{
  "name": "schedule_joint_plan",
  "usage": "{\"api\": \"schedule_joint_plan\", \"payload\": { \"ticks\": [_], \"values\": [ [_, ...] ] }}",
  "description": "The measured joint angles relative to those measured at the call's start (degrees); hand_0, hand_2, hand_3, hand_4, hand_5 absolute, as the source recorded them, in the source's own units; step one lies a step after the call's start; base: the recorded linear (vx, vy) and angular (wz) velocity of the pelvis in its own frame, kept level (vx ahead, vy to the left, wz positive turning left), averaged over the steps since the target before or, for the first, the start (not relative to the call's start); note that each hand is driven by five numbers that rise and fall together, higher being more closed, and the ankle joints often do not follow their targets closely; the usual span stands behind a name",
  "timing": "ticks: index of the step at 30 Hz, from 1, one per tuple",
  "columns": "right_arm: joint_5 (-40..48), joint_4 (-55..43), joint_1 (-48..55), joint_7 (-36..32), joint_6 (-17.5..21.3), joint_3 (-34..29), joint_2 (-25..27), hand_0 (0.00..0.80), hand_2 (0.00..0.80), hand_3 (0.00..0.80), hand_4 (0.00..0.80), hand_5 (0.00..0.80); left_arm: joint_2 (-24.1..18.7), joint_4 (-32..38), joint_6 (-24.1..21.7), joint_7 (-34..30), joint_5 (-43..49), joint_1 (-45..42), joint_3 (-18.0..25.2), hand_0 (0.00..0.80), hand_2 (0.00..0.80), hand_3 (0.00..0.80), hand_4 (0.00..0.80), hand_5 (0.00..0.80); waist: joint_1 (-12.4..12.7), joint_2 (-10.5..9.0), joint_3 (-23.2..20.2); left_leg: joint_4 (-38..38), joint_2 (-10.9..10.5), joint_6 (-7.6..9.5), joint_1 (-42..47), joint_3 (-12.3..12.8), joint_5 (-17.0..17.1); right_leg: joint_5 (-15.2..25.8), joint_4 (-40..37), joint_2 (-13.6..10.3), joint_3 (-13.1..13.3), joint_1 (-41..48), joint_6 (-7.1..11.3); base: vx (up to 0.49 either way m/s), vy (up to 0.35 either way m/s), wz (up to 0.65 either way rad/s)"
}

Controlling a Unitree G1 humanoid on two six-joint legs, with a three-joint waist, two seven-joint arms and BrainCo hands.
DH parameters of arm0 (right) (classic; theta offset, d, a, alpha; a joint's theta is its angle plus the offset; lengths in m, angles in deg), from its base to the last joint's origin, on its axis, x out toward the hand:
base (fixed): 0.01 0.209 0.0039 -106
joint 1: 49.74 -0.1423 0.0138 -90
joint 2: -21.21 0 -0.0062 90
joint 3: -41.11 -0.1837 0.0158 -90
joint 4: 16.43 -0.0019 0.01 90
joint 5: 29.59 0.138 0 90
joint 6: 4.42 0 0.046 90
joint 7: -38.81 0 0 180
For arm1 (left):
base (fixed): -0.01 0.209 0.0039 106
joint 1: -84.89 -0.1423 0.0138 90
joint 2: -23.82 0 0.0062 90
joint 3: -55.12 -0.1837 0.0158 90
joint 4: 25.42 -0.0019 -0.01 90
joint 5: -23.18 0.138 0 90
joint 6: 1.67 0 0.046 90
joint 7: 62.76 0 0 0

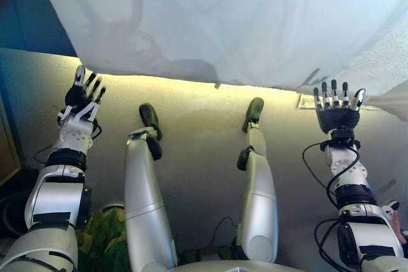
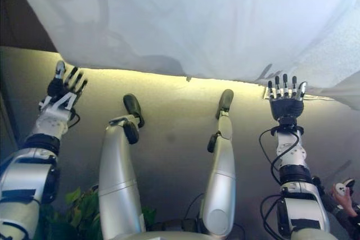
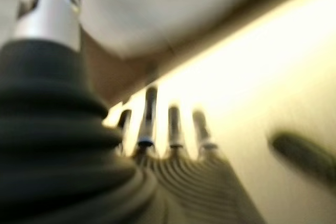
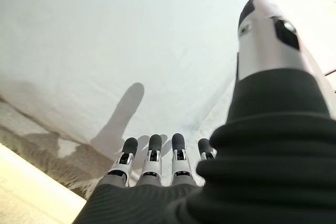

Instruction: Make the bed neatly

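Thing: white sheet [image 1: 242, 17] on the bed, a thin, pale cloth.
Spread: it fills the far part of the head views from side to side.
Surface: mostly smooth, with soft shallow folds and faint grey shading toward the left side.
Edge: the near hem hangs over the bed's side, above a brightly lit strip along the floor; it runs slightly wavy and slants toward the right.
Right end: a coarser, textured white cover [image 1: 392, 62] shows under and beside the sheet, its corner hanging lower.
Close look: in the right wrist view the sheet [image 4: 121, 40] lies flat, with a fringed, woven edge [image 4: 47, 150] beneath it.
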Motion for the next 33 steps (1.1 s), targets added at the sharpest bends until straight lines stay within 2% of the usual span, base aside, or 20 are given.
{"api": "schedule_joint_plan", "payload": {
  "ticks": [4, 7, 13, 15, 17, 20, 23, 28, 31, 33],
  "values": [
    [2.28, 1.06, 0.10, -1.38, 0.07, 0.22, -0.04, 0.000, 0.000, 0.000, 0.000, 0.000, -0.84, -3.04, -0.12, 0.27, 3.93, -0.98, 0.84, 0.000, 0.000, 0.000, 0.000, 0.000, -0.33, -0.13, -0.02, -0.82, 0.10, -0.59, 1.29, -0.64, 0.30, 0.02, 0.59, 0.29, -0.58, 1.00, 0.04, -0.004, -0.127, 0.03],
    [2.43, 1.07, 1.41, -2.15, 0.11, 0.98, -0.63, 0.000, 0.000, 0.000, 0.000, 0.000, -1.12, -2.74, -1.01, -0.26, 4.38, -1.85, 2.17, 0.000, 0.000, 0.000, 0.000, 0.000, 0.62, -0.14, 0.00, -3.80, -0.43, -1.50, 5.00, -0.96, 1.81, -0.10, 0.82, -0.05, -2.00, 3.75, 0.15, 0.004, -0.177, 0.19],
    [2.45, 1.26, 4.59, -3.68, 0.54, 0.24, -4.42, 0.000, 0.000, 0.000, 0.000, 0.000, -1.67, 4.02, -3.53, -2.14, 4.26, -6.91, 5.56, 0.000, 0.000, 0.000, 0.000, 0.000, 2.99, 0.10, -0.07, -15.24, -1.79, -5.01, 14.26, -4.43, 7.40, -2.75, 0.57, 0.10, -7.00, 11.08, 1.57, -0.002, -0.238, 0.40],
    [2.27, 1.42, 4.62, -3.55, 1.00, 0.08, -4.96, 0.000, 0.000, 0.000, 0.000, 0.000, -1.59, 4.23, -3.45, -2.12, 3.64, -8.66, 7.42, 0.000, 0.000, 0.000, 0.000, 0.000, 4.46, 0.33, 0.11, -18.31, -1.89, -6.33, 17.99, -4.92, 9.55, -3.11, 0.61, 0.56, -8.24, 13.87, 2.02, -0.001, -0.262, 0.26],
    [1.27, 1.41, 4.67, -3.15, 2.02, -0.49, -5.36, 0.000, 0.000, 0.000, 0.000, 0.000, -1.53, 5.04, -3.50, -2.13, 3.22, -10.55, 9.09, 0.000, 0.000, 0.000, 0.000, 0.000, 5.12, 0.55, 0.20, -21.09, -1.73, -7.10, 22.27, -5.58, 10.46, -3.84, 0.45, 0.88, -9.32, 17.49, 1.98, 0.030, -0.253, 0.20],
    [-2.29, 1.52, 5.33, -0.43, 3.99, -0.70, -5.47, 0.000, 0.000, 0.000, 0.000, 0.000, -1.33, 10.37, -3.51, -2.16, 3.64, -12.97, 9.33, 0.000, 0.000, 0.000, 0.000, 0.000, 6.58, 0.72, 0.22, -26.22, -1.88, -7.97, 29.91, -6.26, 11.94, -4.89, -0.80, 1.07, -11.22, 24.57, 1.73, 0.049, -0.257, 0.29],
    [-6.48, 2.05, 6.14, 1.92, 5.41, -0.60, -5.48, 0.000, 0.000, 0.000, 0.000, 0.000, -0.17, 16.82, -4.57, -2.76, 5.78, -15.73, 8.96, 0.000, 0.000, 0.000, 0.000, 0.000, 8.65, 1.14, 0.20, -30.83, -1.90, -8.50, 37.31, -6.92, 13.12, -5.20, -3.57, 1.63, -13.02, 32.16, 1.75, 0.092, -0.244, 0.25],
    [-14.40, 3.98, 10.02, 4.08, 6.90, -0.58, -5.45, 0.000, 0.000, 0.000, 0.000, 0.000, 5.32, 27.99, -6.09, -5.44, 11.28, -24.44, 8.98, 0.000, 0.000, 0.000, 0.000, 0.000, 12.34, 2.01, -0.69, -37.77, -1.89, -9.41, 48.45, -6.94, 14.67, -5.19, -9.09, 2.59, -14.69, 43.64, 1.80, 0.179, -0.162, 0.18],
    [-15.32, 5.41, 13.17, 3.33, 6.92, -0.67, -6.20, 0.000, 0.000, 0.000, 0.000, 0.000, 8.83, 30.36, -6.28, -8.80, 13.74, -29.72, 8.95, 0.000, 0.000, 0.000, 0.000, 0.000, 13.52, 2.02, -4.18, -40.57, -1.90, -9.81, 51.77, -6.97, 15.17, -5.37, -11.21, 2.99, -15.34, 47.11, 1.85, 0.161, -0.020, 0.15],
    [-16.59, 4.90, 16.59, 1.40, 7.65, -0.89, -9.19, 0.000, 0.000, 0.000, 0.000, 0.000, 11.86, 32.51, -6.38, -11.41, 14.60, -33.93, 9.28, 0.000, 0.000, 0.000, 0.000, 0.000, 13.79, 1.90, -7.60, -42.51, -2.01, -10.20, 53.78, -6.95, 15.55, -5.54, -11.98, 3.12, -15.43, 48.79, 1.63, 0.132, 0.013, 0.10]
  ]
}}
